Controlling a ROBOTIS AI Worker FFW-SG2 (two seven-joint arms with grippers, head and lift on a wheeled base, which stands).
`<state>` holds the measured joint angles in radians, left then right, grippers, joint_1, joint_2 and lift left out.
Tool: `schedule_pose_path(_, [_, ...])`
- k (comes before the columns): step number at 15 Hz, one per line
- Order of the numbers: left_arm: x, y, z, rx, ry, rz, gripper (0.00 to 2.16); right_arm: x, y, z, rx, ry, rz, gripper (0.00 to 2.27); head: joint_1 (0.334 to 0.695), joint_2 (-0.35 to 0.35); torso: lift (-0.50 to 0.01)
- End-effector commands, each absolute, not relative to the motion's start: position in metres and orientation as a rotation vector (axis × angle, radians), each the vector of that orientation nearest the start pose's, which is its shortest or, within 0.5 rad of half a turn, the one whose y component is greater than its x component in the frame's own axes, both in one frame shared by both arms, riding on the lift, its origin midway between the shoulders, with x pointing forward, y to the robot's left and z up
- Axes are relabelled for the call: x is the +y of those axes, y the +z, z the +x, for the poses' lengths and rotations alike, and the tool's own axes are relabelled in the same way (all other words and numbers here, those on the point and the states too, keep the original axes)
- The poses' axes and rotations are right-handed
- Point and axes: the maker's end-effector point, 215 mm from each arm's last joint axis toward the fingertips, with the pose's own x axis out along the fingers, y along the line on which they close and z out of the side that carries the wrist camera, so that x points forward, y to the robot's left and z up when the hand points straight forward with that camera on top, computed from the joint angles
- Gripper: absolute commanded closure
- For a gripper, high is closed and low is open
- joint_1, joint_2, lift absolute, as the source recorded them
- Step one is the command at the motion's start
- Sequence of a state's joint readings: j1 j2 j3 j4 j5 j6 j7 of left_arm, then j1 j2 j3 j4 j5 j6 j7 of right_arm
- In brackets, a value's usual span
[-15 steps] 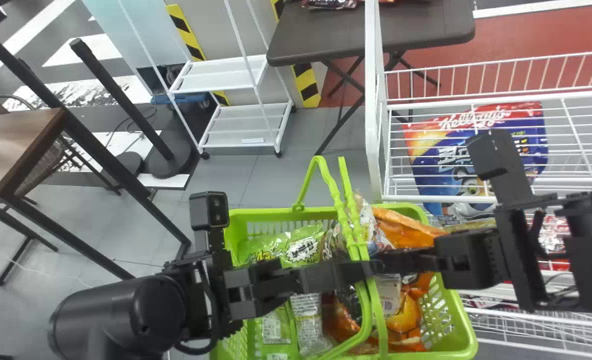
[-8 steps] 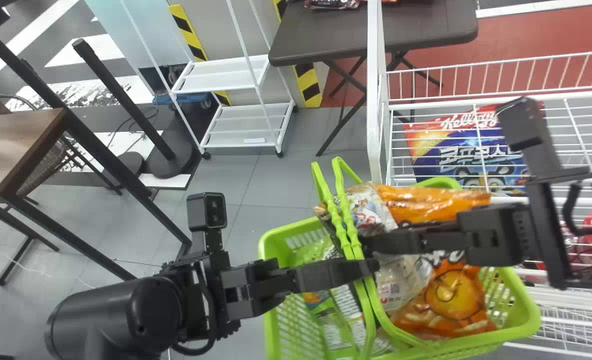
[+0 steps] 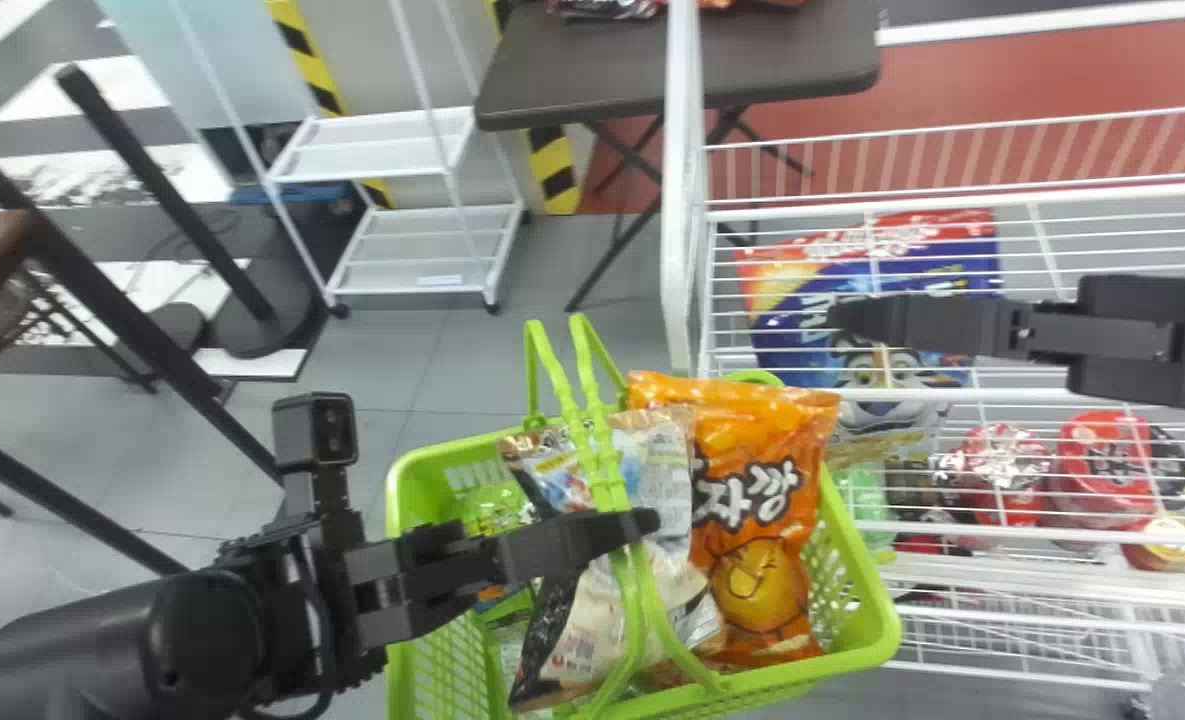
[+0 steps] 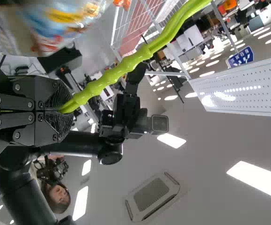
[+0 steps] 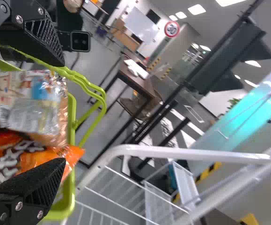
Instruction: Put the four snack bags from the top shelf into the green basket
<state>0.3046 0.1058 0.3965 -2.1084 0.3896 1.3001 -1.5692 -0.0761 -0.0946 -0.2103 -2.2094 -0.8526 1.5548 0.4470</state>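
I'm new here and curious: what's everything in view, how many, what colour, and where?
Basket: one, green, below the shelf's near side
Handles: two, green, over the basket
Snack bag: at least one, orange, in the basket
Patterned bag: one, whitish, beside the orange
Packaging: green, count unclear, in the basket
Shelf: white wire, right
Large bag: one, blue and red, behind the wires
Packages: several, mostly red, shelf
Folding table: one, dark, behind
Rack: one, white, behind
Left tool: one, black, shut on the handles
Right tool: one, black, open, by the shelf
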Motion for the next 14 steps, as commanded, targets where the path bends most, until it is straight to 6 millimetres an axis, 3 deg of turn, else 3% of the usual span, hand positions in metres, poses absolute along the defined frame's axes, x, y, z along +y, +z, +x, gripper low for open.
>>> schedule_pose_path(1, [0.15, -0.3, 0.285, 0.546, -1.292, -0.964, 2.15, -0.093, -0.33, 0.399, 0.808, 0.817, 0.483, 0.09, 0.695, 0.172, -0.004])
schedule_pose_path(2, [0.15, -0.303, 0.282, 0.552, -1.288, -0.97, 2.15, -0.108, -0.382, 0.386, 0.909, 0.706, 0.418, 0.1, 0.695, 0.149, -0.004])
schedule_pose_path(3, [0.15, -0.304, 0.28, 0.556, -1.285, -0.976, 2.15, -0.131, -0.423, 0.391, 0.929, 0.57, 0.322, 0.11, 0.695, 0.111, -0.004])
schedule_pose_path(5, [0.15, -0.307, 0.276, 0.565, -1.28, -0.983, 2.15, -0.161, -0.428, 0.453, 0.678, 0.42, 0.173, 0.11, 0.695, 0.059, -0.004])
schedule_pose_path(7, [0.153, -0.312, 0.272, 0.575, -1.267, -0.99, 2.15, -0.178, -0.417, 0.482, 0.482, 0.366, 0.124, 0.11, 0.695, -0.007, -0.004])
schedule_pose_path(8, [0.154, -0.313, 0.27, 0.579, -1.263, -0.992, 2.15, -0.189, -0.399, 0.49, 0.351, 0.348, 0.096, 0.11, 0.695, -0.022, -0.004])
schedule_pose_path(10, [0.156, -0.316, 0.266, 0.587, -1.253, -0.997, 2.15, -0.208, -0.377, 0.488, 0.187, 0.303, 0.056, 0.11, 0.695, -0.043, -0.004])
schedule_pose_path(14, [0.156, -0.318, 0.262, 0.6, -1.248, -1.001, 2.15, -0.227, -0.384, 0.465, 0.134, 0.25, 0.033, 0.11, 0.695, -0.093, -0.004])
